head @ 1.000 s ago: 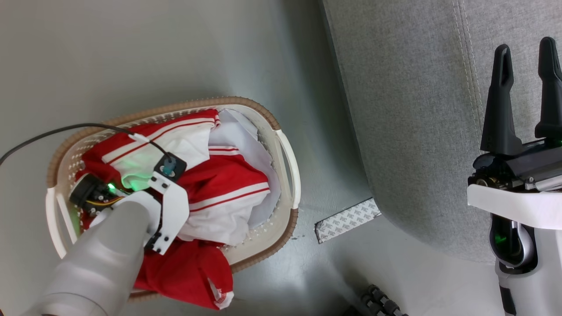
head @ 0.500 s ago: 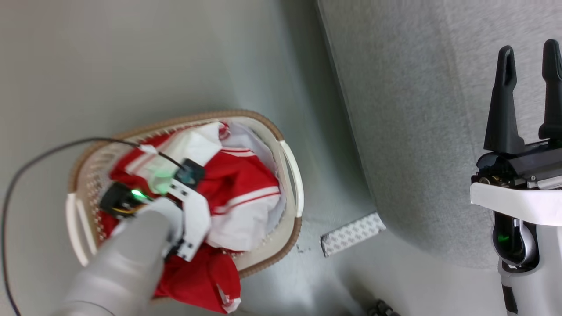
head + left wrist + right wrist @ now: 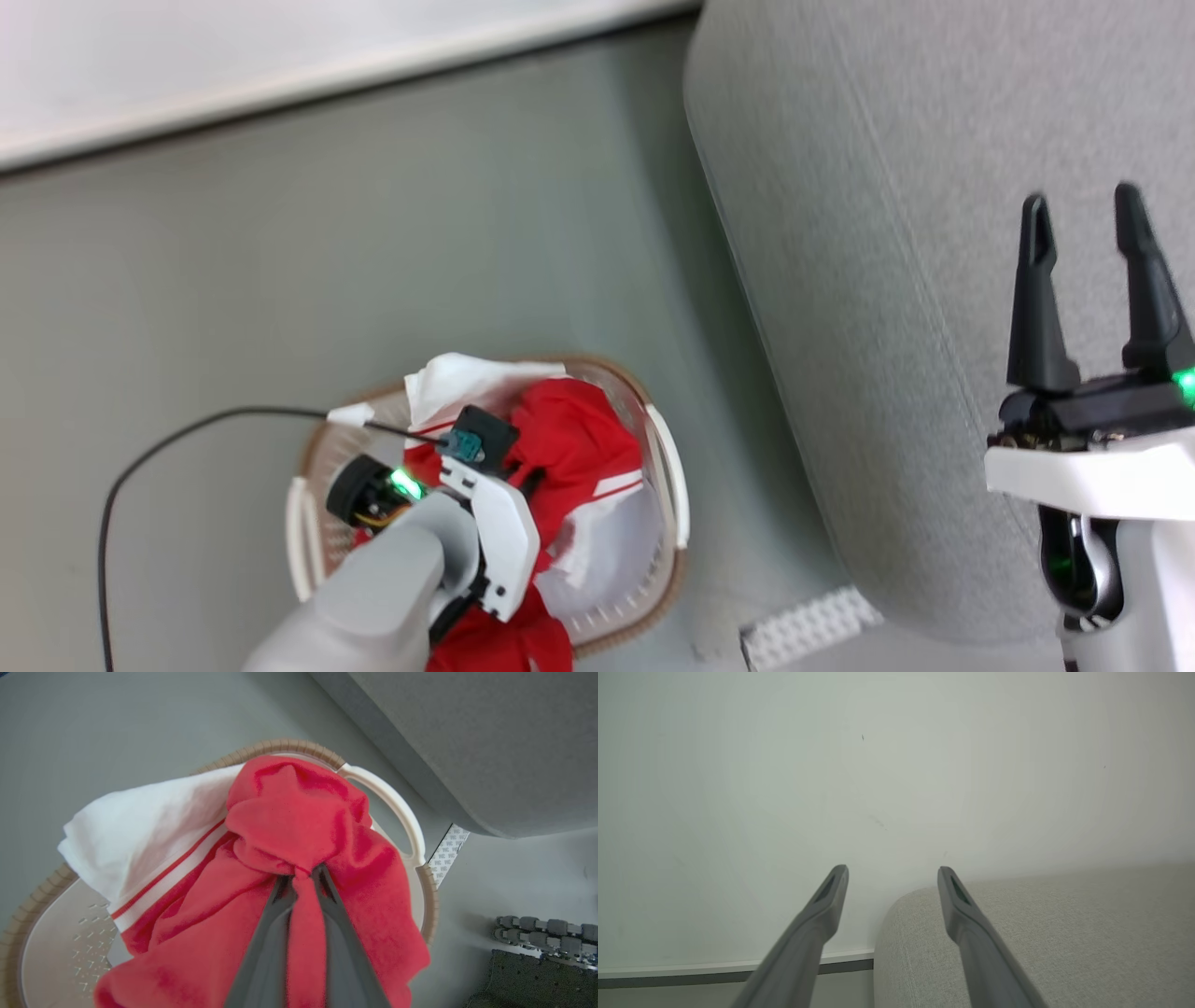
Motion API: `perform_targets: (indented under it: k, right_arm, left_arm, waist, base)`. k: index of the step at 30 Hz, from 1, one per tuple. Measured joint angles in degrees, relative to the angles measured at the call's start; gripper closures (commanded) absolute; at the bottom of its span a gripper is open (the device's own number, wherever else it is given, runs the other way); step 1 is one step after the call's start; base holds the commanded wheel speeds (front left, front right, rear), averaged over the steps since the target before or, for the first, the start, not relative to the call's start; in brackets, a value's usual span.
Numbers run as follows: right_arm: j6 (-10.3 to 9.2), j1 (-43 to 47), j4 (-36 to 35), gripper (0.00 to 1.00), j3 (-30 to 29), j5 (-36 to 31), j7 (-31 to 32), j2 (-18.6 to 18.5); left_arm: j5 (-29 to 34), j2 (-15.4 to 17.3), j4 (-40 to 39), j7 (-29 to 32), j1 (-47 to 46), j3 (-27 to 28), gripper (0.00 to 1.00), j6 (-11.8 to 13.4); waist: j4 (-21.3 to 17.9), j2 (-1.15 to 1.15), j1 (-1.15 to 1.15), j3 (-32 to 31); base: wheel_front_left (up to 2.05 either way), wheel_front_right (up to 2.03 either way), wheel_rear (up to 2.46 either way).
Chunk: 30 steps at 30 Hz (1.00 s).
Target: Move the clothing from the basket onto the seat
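Observation:
The white basket (image 3: 667, 467) with its brown rim (image 3: 280, 745) stands on the grey floor, left of the light-grey seat (image 3: 887, 233). Red clothing (image 3: 299, 812) with white trim is bunched up over the basket. My left gripper (image 3: 302, 873) is shut on a fold of the red cloth, which hangs from its fingers. In the head view the left wrist covers those fingers. My right gripper (image 3: 1083, 215) hangs open above the seat (image 3: 1041, 933), with nothing between its fingers (image 3: 831, 891).
A white patterned strip (image 3: 808, 625) lies on the floor between basket and seat. A black cable (image 3: 187, 439) loops from the left wrist. A white wall base (image 3: 327, 75) runs along the far side. Part of my base (image 3: 537, 931) sits at lower right.
The head camera has moved, so the basket sits lower and smaller in the picture and the wall base shows. The red garment is now gathered into a raised bunch under the left wrist.

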Motion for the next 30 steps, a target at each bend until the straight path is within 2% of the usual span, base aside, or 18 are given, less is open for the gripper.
perform_targets:
  k: [11, 18, 24, 30]
  right_arm:
    - [0.00, 5.3, 3.2, 0.00, 0.0, -0.1, 0.0, -3.3]
    - [0.00, 7.9, 5.0, 0.00, 1.1, 1.3, 0.0, -5.0]
    - [0.00, 11.0, 5.9, 0.00, 1.6, 2.1, 0.0, -5.8]
    - [0.00, 13.4, 6.7, 0.00, 3.6, 3.6, 0.0, -4.7]
  left_arm:
    - [-7.7, -0.3, -7.3, -7.0, 4.9, -1.4, 1.00, 0.0]
    - [-10.1, 0.7, -11.8, -9.5, 6.9, 0.8, 1.00, 0.2]
    - [-10.2, 2.9, -19.0, -10.4, 7.3, 2.8, 1.00, 2.6]
    - [-10.3, 6.5, -29.1, -9.6, 7.2, 5.1, 1.00, 5.7]
  waist:
    - [5.2, 0.00, -0.01, -13.5]
    - [7.9, 0.00, -0.01, -21.2]
    - [9.8, 0.00, -0.01, -26.3]
    - [11.7, 0.00, -0.01, -29.3]
  base:
    - [0.00, 0.00, 0.00]
    - [0.00, 0.00, 0.00]
    - [0.00, 0.00, 0.00]
    - [0.00, 0.00, 0.00]
